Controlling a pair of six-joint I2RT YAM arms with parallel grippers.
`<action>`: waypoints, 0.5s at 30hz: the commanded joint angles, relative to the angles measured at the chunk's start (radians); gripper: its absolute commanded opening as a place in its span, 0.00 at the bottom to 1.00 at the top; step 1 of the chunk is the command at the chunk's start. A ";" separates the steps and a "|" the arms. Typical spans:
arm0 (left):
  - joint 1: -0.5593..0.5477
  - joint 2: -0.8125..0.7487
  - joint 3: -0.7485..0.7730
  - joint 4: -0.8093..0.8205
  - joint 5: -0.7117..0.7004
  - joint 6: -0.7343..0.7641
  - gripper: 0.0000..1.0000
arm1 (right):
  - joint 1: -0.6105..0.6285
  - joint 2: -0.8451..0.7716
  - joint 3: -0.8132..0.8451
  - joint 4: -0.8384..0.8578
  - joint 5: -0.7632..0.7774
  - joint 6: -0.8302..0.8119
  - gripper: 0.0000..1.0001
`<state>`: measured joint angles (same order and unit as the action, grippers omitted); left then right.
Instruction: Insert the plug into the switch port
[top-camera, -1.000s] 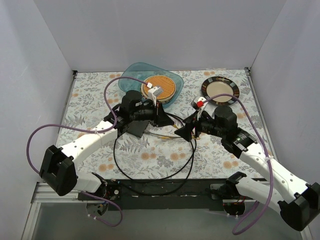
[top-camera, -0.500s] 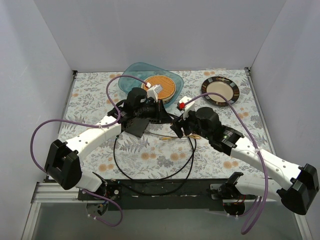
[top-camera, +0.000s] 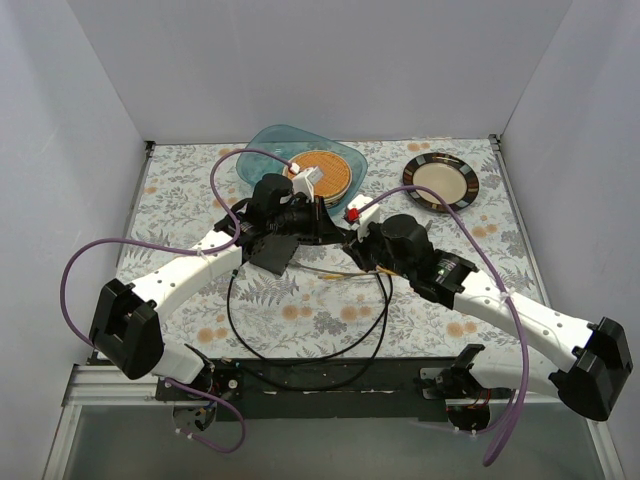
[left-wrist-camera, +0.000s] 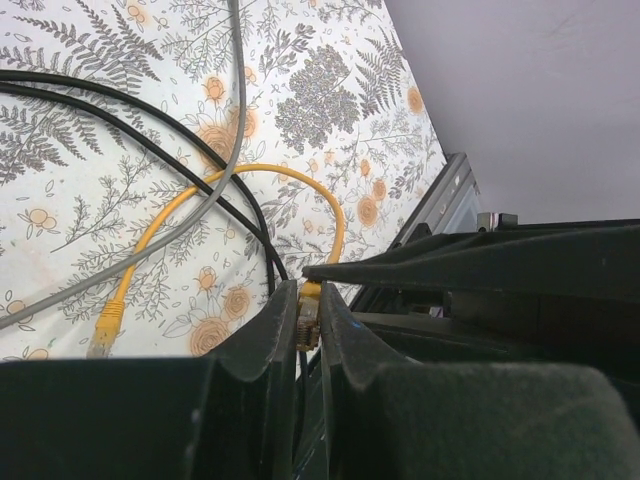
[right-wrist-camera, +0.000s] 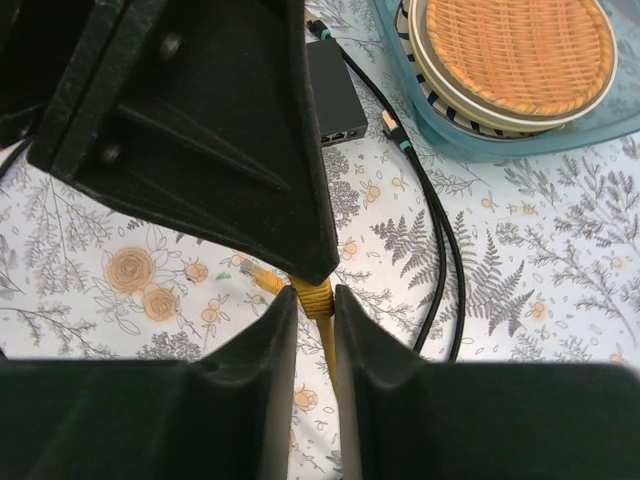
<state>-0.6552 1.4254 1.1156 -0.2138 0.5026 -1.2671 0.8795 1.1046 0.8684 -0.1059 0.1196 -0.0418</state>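
Observation:
My left gripper (left-wrist-camera: 308, 312) is shut on the yellow cable's plug (left-wrist-camera: 308, 322), held above the floral cloth. My right gripper (right-wrist-camera: 315, 300) has come nose to nose with it, and its fingers (right-wrist-camera: 275, 330) press on both sides of the plug's yellow boot (right-wrist-camera: 316, 296). In the top view the two grippers meet at mid-table, the left (top-camera: 326, 232) and the right (top-camera: 352, 246). The switch (right-wrist-camera: 335, 90), a small black box with sockets on its near edge, lies beneath the left gripper. The cable's other plug (right-wrist-camera: 255, 275) lies loose on the cloth.
A blue bowl (top-camera: 258, 145) holding a wicker plate stands at the back, close behind the switch. A dark-rimmed plate (top-camera: 440, 180) sits at the back right. Black cables (top-camera: 385, 300) loop over the cloth, and a grey cable (left-wrist-camera: 200, 200) crosses them.
My right arm has swung left to meet the left gripper, and its jaws have closed in from wide open onto the yellow boot. The left gripper kept its grip and barely moved.

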 joint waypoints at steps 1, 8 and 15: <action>-0.001 -0.028 0.035 -0.018 0.027 0.014 0.00 | -0.005 0.014 0.038 0.031 0.031 -0.024 0.15; -0.001 -0.042 0.023 0.007 0.033 0.011 0.00 | -0.005 0.008 0.020 0.038 0.023 -0.032 0.01; -0.001 -0.028 0.013 0.016 0.022 0.023 0.58 | -0.005 -0.009 -0.006 0.052 0.023 -0.035 0.01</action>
<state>-0.6502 1.4254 1.1156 -0.2100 0.4992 -1.2526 0.8822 1.1118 0.8696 -0.1020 0.1074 -0.0650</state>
